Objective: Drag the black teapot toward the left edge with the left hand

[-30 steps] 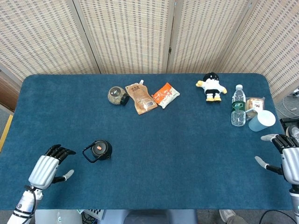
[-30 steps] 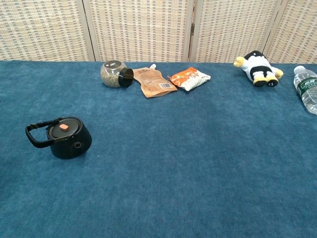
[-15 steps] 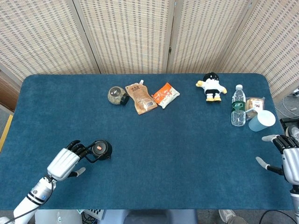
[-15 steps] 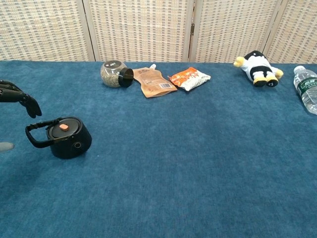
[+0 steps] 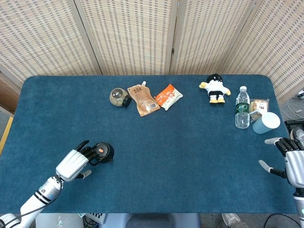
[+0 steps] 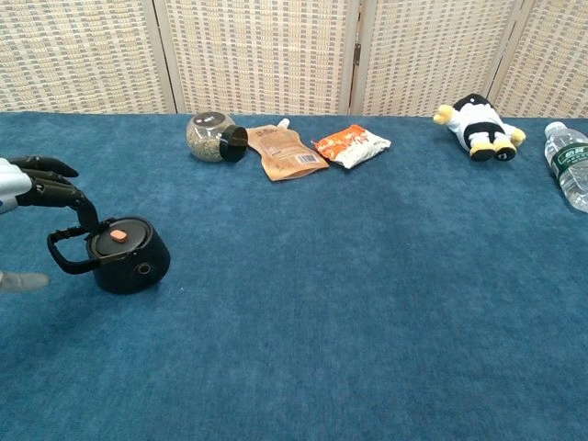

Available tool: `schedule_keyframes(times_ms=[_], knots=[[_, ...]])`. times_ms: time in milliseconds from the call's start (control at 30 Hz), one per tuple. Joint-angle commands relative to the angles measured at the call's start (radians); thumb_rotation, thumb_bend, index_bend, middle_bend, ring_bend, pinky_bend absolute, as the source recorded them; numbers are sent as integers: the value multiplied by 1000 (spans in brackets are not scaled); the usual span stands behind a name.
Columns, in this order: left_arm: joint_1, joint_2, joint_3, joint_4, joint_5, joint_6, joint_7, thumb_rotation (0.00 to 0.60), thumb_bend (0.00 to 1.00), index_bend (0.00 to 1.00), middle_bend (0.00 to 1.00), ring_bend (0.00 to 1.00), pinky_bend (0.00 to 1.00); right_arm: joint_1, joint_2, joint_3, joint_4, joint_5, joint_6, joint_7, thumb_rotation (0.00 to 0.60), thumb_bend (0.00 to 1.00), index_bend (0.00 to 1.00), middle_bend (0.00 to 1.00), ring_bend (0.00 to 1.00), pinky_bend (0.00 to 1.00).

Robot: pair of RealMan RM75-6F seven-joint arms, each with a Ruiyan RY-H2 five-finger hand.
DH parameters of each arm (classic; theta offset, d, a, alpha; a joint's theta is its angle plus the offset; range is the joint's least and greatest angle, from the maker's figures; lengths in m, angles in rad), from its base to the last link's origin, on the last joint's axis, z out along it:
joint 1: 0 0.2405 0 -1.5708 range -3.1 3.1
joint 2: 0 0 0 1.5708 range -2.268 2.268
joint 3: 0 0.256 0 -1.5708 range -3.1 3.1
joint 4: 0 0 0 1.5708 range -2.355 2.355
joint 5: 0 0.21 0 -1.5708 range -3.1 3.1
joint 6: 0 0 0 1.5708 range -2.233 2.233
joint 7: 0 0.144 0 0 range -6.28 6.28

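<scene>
The teapot (image 5: 102,152) sits on the blue tabletop (image 5: 156,152) in the near left part, its loop handle pointing left and an orange knob on its lid. The left robot hand (image 5: 76,163) is just left of it, fingers (image 6: 57,195) spread and curved over the handle; whether they touch it cannot be told, and they are not closed on it. The right robot hand (image 5: 290,161) hangs at the near right edge, fingers apart, holding nothing.

Along the far side lie a jar (image 5: 118,97) on its side, a brown pouch (image 5: 143,100) just right of it, and an orange packet (image 5: 168,96). Further right a plush toy (image 5: 215,89) lies, then a water bottle (image 5: 242,114), a snack pack (image 5: 258,106) and a cup (image 5: 266,122) near the right edge.
</scene>
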State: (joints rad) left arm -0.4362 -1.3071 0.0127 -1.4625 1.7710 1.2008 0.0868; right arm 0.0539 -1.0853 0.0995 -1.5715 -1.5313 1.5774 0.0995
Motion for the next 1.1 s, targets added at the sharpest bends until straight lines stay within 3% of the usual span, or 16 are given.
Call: schedule_keyframes(times_ms=[33, 233, 333, 1100], knots=[[-5, -5, 3, 8, -6, -2, -6, 600, 206, 350, 336, 256, 52, 0, 1, 2, -2, 2, 0, 0, 600, 146, 360, 371, 284, 207], [-14, -14, 13, 23, -10, -2, -13, 600, 206, 358, 365, 290, 30, 3, 5, 8, -11, 2, 3, -1, 600, 146, 360, 371, 273, 95], [-17, -19, 18, 31, -15, -3, -14, 600, 206, 364, 403, 326, 16, 5, 5, 6, -13, 0, -2, -6, 600, 145, 361, 371, 273, 91], [-34, -70, 45, 119, -32, 3, -37, 600, 206, 419, 403, 326, 11, -3, 6, -2, -18, 5, -5, -8, 600, 146, 361, 371, 273, 90]])
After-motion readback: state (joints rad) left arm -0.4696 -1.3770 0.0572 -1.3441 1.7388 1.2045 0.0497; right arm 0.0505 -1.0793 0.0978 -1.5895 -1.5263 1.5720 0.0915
